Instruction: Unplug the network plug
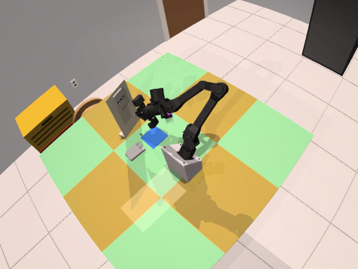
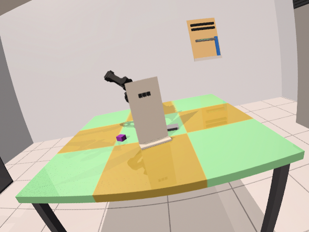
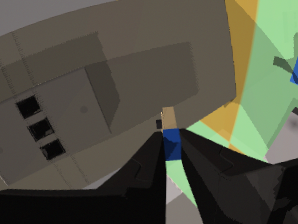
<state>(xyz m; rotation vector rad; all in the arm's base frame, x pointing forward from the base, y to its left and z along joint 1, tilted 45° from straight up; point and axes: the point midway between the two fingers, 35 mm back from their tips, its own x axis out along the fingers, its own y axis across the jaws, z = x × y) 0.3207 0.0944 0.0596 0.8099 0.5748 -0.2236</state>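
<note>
My gripper (image 1: 137, 114) (image 3: 169, 137) is shut on the plug, whose blue body (image 3: 172, 146) sits between the fingertips with its tan part (image 3: 169, 118) sticking out ahead. The plug is out of the socket, in front of the upright grey panel (image 1: 123, 122) (image 2: 148, 118) (image 3: 210, 30). Three dark socket openings (image 3: 40, 128) show to the left of the plug in the wrist view. The blue marked square (image 1: 154, 137) (image 3: 295, 76) lies on the table, lower than the gripper, between the panel and the robot base. The panel hides the gripper in the exterior view.
A grey box (image 1: 135, 151) (image 2: 173, 127) lies beside the marked square. A small purple block (image 1: 168, 115) (image 2: 121, 137) lies on the table on the square's other side, partly behind the arm in the top view. The panel's foot (image 1: 122, 134) (image 2: 156, 143) rests on the table.
</note>
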